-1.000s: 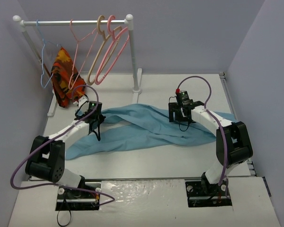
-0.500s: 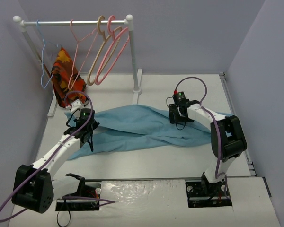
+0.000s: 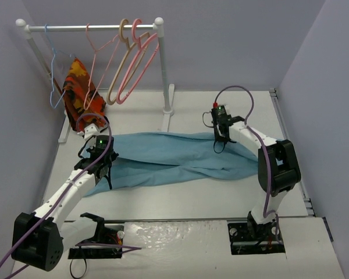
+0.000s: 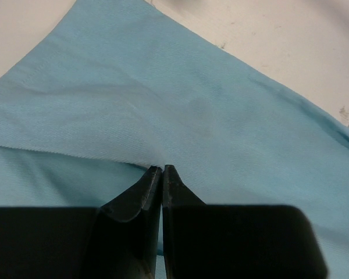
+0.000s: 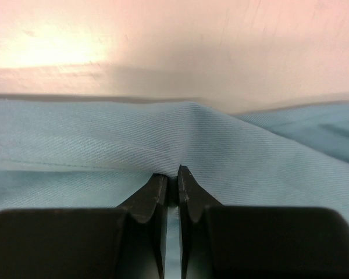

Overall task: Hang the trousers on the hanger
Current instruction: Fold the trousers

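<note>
Pinching the trousers near the left end and well in from the right end, my left pincer and right pincer are each clamped on a small fold while the garment lies along the tabletop. I judge either thin bite could slip on lifting and drop one end. The hanger hangs on the rail, crowded by other hangers, so snagging is possible.

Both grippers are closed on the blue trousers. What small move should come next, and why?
Probably raise both arms a little, together. The left gripper and the right gripper each pinch a fold of the trousers, which lie on the table; a short lift would check both holds.
</note>
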Controlling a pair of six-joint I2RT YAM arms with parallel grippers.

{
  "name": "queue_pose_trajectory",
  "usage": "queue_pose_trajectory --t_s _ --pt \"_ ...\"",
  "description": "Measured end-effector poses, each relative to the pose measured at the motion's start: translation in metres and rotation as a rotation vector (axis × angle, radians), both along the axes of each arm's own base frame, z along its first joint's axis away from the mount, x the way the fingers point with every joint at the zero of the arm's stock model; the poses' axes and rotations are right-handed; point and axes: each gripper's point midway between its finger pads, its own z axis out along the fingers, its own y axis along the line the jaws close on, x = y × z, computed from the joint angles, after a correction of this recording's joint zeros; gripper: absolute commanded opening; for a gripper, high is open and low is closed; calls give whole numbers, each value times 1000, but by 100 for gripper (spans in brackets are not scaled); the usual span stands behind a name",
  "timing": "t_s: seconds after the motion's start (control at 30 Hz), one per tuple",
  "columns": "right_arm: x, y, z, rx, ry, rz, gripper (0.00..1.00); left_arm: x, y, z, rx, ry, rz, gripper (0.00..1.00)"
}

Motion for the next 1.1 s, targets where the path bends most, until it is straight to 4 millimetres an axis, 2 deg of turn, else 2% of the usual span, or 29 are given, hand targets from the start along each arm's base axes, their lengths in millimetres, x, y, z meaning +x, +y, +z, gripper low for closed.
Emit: queue_pose_trajectory --t_s 0.07,0.13,0.2,0.23,0.27,0.33,0.4,0.43,0.53,0.63,0.8,0.9,1.0,1.1 --pt "20 4 24 -4 -47 14 1 -4 4 0 13 9 10 0" --pt "52 12 53 -4 -123 23 10 -7 8 1 26 6 24 0" --pt "82 18 76 -6 -184 25 40 -11 12 1 36 6 37 0" --pt "96 22 83 -3 -203 21 52 -13 14 0 39 10 40 0" --pt "110 25 86 5 -221 15 61 -15 15 0 44 14 43 0" --pt "133 28 85 23 -239 -4 72 -18 18 -2 54 21 51 0" --pt "138 22 73 38 -214 -36 87 -19 19 -3 58 26 52 0" --pt "138 17 68 44 -197 -55 88 -19 19 -3 60 27 51 0" --pt "126 -9 62 60 -160 -127 88 -19 19 -3 64 29 48 0" --pt "99 -44 64 100 -140 -230 85 -19 19 -3 71 33 41 0" --pt "19 -120 65 179 -127 -490 80 -17 18 0 90 40 11 0" --pt "-17 -158 67 232 -160 -650 80 -12 15 8 101 33 -13 0" --pt "-39 -177 70 280 -194 -759 79 -9 13 14 112 26 -36 0" --pt "-43 -183 71 344 -210 -805 77 -9 11 16 125 28 -56 0"
